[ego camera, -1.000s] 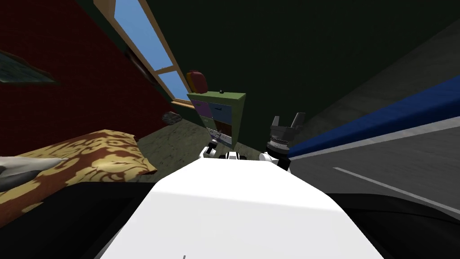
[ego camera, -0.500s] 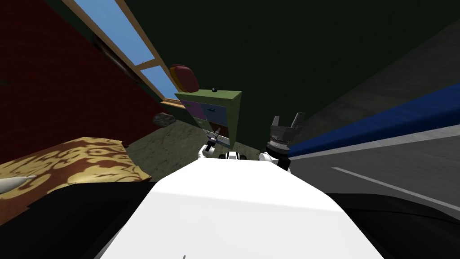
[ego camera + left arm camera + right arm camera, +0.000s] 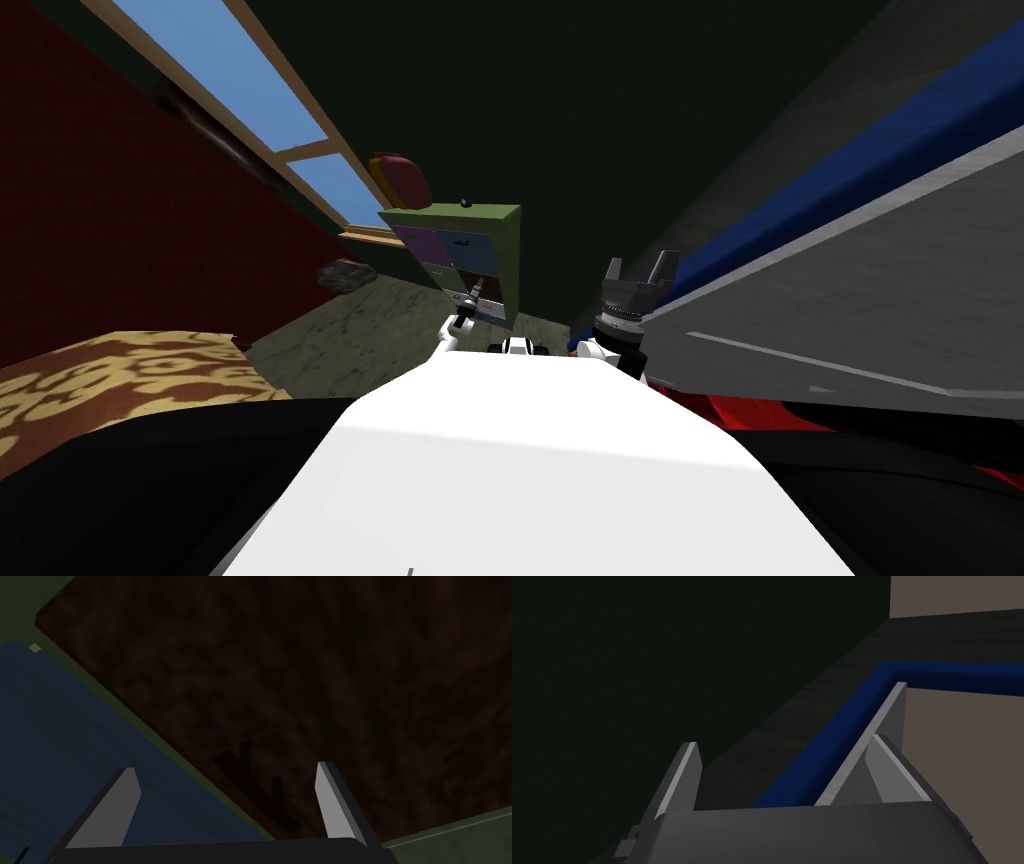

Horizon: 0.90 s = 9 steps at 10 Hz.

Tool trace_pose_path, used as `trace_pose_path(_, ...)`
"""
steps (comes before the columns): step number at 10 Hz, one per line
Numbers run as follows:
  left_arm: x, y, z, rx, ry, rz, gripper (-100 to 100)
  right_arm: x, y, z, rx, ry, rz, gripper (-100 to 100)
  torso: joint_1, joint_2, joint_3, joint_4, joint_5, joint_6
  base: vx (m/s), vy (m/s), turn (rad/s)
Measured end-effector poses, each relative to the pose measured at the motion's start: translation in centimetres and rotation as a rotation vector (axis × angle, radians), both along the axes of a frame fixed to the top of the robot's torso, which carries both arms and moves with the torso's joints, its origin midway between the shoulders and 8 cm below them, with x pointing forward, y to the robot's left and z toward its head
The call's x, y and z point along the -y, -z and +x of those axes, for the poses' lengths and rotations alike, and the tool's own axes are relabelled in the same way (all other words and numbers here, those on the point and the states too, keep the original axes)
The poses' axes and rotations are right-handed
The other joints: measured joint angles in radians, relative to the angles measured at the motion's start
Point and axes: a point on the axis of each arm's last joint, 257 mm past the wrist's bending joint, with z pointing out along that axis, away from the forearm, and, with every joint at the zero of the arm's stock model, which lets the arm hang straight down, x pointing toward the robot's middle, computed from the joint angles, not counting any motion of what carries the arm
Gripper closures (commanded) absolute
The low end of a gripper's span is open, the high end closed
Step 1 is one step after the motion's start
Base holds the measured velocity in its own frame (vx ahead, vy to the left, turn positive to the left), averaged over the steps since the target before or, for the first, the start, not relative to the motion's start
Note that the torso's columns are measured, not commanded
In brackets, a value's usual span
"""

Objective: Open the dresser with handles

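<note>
Straight ahead at 12 o'clock in the head view, the green dresser is seen against a dark wall, with a window at its 10 o'clock and a red and yellow object on its top. The left end effector is held out close to the dresser's front, level with the lower drawers. In the left wrist view a brown drawer front is faced, with a blue drawer front beside it across a strip of green frame. A dark bar handle on the brown front is framed between the two fingers, which are spread apart and clamped on nothing. Whether the tips are level with the handle in depth cannot be told. The right end effector is held raised at 3 o'clock of the left one, well apart from the dresser, with its fingers also spread and empty. The approach and the line-up on the handle are judged largely done. The brown front looks flush with its frame, so the drawer is judged shut. Left to do are the closing on the handle and the pull outward.
</note>
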Motion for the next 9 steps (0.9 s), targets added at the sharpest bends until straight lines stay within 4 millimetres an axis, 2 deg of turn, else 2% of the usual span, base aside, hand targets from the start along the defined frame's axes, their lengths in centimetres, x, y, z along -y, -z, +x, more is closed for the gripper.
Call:
trace_pose_path(2, -2.2, -0.2, 0.9, 0.004, -0.037, -0.006, -100, 0.0, 0.0, 0.0, 0.0, 0.0, 0.0, 0, 0.001, 0.003, 0.002, 0.001, 0.0, 0.0, -0.059, -0.025, -0.092)
trace_pose_path(3, -2.4, -0.2, 1.0, 0.004, -0.039, -0.007, 100, 0.0, 0.0, 0.0, 0.0, 0.0, 0.0, 0, 0.002, 0.001, 0.001, 0.0, 0.0, -0.001, 0.035, 0.022, 0.249)
trace_pose_path(5, -0.4, 0.2, -0.2, -0.001, -0.006, -0.002, 100, 0.0, 0.0, 0.0, 0.0, 0.0, 0.0, 0, 0.003, -0.003, -0.002, -0.001, 0.001, 0.0, 0.103, 0.039, 0.218)
trace_pose_path(6, 0.7, 0.6, -0.6, -0.002, 0.012, -0.001, 100, 0.0, 0.0, 0.0, 0.0, 0.0, 0.0, 0, 0.001, -0.002, -0.001, 0.0, 0.001, 0.0, 0.072, 0.018, 0.036)
trace_pose_path(9, 3.1, 0.6, -2.1, -0.001, 0.05, 0.0, 100, 0.0, 0.0, 0.0, 0.0, 0.0, 0.0, 0, 0.0, 0.004, 0.003, 0.001, 0.0, 0.0, 0.073, 0.016, 0.166)
